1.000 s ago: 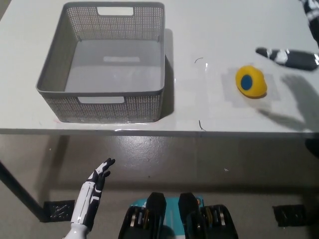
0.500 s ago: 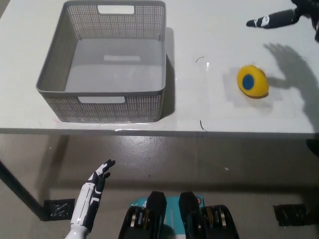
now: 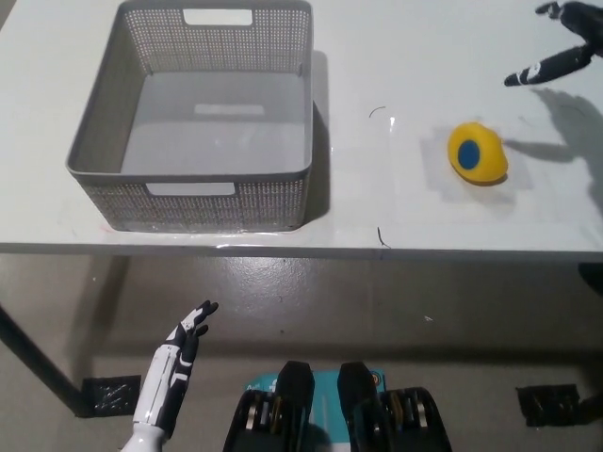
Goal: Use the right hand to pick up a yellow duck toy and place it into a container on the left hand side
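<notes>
The yellow duck toy (image 3: 477, 153) is just sitting on the white counter (image 3: 396, 198), well off to the right of the grey mesh container (image 3: 193, 179), which has nothing in it. The black right hand (image 3: 562, 47) is up at the top right edge, spread open and holding nothing, not touching the duck. The white left hand (image 3: 179, 363) hangs low below the counter edge, fingers loose and empty.
</notes>
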Action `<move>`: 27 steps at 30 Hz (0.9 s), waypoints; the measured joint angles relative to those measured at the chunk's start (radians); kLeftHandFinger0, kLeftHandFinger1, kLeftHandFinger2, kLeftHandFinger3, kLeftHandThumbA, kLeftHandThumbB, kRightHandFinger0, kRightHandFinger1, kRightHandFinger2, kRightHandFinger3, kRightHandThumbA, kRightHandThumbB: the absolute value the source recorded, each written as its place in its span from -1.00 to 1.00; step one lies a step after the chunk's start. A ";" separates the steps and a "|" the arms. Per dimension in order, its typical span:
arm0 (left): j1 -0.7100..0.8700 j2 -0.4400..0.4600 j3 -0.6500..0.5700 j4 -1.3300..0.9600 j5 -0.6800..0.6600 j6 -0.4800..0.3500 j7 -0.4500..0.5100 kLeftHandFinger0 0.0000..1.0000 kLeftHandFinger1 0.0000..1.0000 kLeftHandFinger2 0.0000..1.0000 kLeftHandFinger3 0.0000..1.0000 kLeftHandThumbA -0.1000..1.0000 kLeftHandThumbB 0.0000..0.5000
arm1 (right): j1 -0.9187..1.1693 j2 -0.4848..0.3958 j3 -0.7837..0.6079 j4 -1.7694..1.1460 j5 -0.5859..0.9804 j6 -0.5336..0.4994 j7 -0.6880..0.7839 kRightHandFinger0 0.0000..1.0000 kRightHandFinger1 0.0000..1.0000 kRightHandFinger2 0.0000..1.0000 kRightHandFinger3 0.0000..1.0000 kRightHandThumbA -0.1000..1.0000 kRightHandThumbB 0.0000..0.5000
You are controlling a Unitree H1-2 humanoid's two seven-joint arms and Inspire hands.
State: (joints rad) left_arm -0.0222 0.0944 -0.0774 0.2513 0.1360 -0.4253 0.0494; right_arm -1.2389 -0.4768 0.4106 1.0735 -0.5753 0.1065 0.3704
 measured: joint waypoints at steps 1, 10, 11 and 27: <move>0.000 0.000 0.000 0.000 0.000 0.000 0.000 1.00 1.00 1.00 1.00 1.00 1.00 | -0.001 0.001 0.000 0.007 0.000 0.000 0.001 1.00 1.00 1.00 1.00 1.00 0.91; -0.007 0.002 -0.008 0.001 0.003 0.000 0.000 1.00 1.00 1.00 1.00 1.00 1.00 | -0.014 0.028 -0.005 0.158 0.025 -0.027 0.017 1.00 1.00 1.00 1.00 1.00 1.00; -0.008 0.002 -0.010 0.001 0.004 0.000 0.000 1.00 1.00 1.00 1.00 1.00 1.00 | -0.014 0.030 -0.007 0.163 0.028 -0.030 0.017 1.00 1.00 1.00 1.00 1.00 1.00; -0.026 0.010 -0.022 0.001 0.028 0.000 0.000 1.00 1.00 1.00 1.00 1.00 1.00 | -0.049 0.063 -0.040 0.195 0.085 -0.104 0.044 1.00 1.00 1.00 1.00 1.00 0.98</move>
State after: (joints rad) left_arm -0.0479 0.1049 -0.0989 0.2527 0.1643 -0.4258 0.0492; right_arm -1.2879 -0.4135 0.3708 1.2682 -0.4901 0.0023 0.4141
